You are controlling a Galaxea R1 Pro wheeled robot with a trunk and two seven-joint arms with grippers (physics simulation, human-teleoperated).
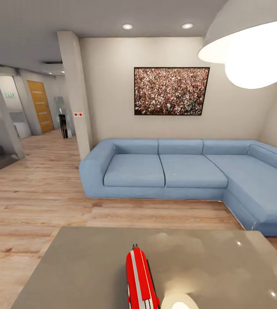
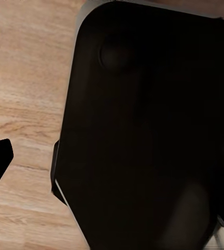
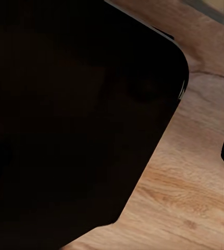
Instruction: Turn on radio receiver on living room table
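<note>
Living room, light wood plank floor (image 1: 35, 201) across the middle of the head view. Blue L-shaped sofa (image 1: 185, 171) against the far wall, centre to right edge. Crowd picture (image 1: 171, 91) hangs above it, upper centre. White pendant lamp (image 1: 250, 47) fills the upper right corner, lit. Two ceiling spots at top centre. Pillar (image 1: 76, 92) left of the sofa with small red marks on it; hallway with an orange door (image 1: 40, 106) at upper left, stairs at the left edge.

Table (image 1: 82, 274): glossy grey-brown top spans the bottom of the frame, lamp reflection at bottom centre-right. Radio receiver (image 1: 140, 281) sits on it at bottom centre, seen end-on: red body, white stripes, cut by the lower edge. Dial side not visible from here.

Left wrist view: big dark rounded-corner body (image 2: 153, 130) over plank floor, black tip at the left edge. Right wrist view: similar dark body (image 3: 75, 114), floor lower right, black tip at the right edge. Gripper state: cannot tell for either arm, too little of the fingers shows.
</note>
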